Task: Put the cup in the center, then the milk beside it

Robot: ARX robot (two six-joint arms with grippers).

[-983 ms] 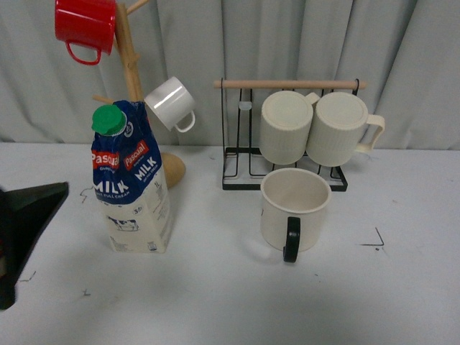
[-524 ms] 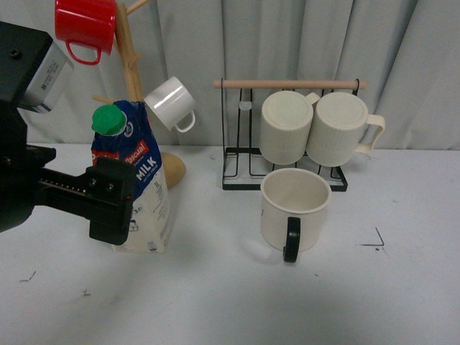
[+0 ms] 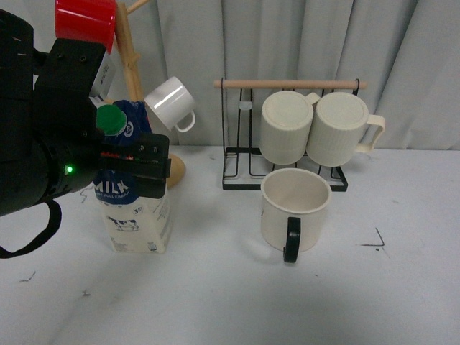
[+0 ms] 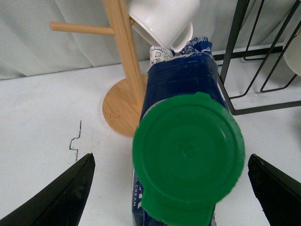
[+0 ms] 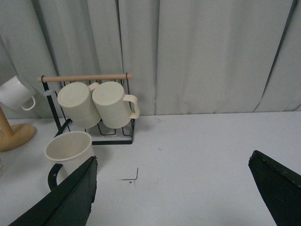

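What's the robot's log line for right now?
left gripper: open, straddling milk top | right gripper: open, holding nothing | cup: upright, before rack

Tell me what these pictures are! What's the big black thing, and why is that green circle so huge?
It's a robot with two arms, each ending in a claw. One camera sits on its body, and the big black shape there is its left arm. Two more cameras ride on the wrists. The left wrist camera is right above the milk carton, so its green cap looks huge. The left claw is open on either side of the carton, not holding it. The right claw is open too, holding nothing. On the table there's also a cup with a black handle, a rack with two mugs, and a wooden mug tree.
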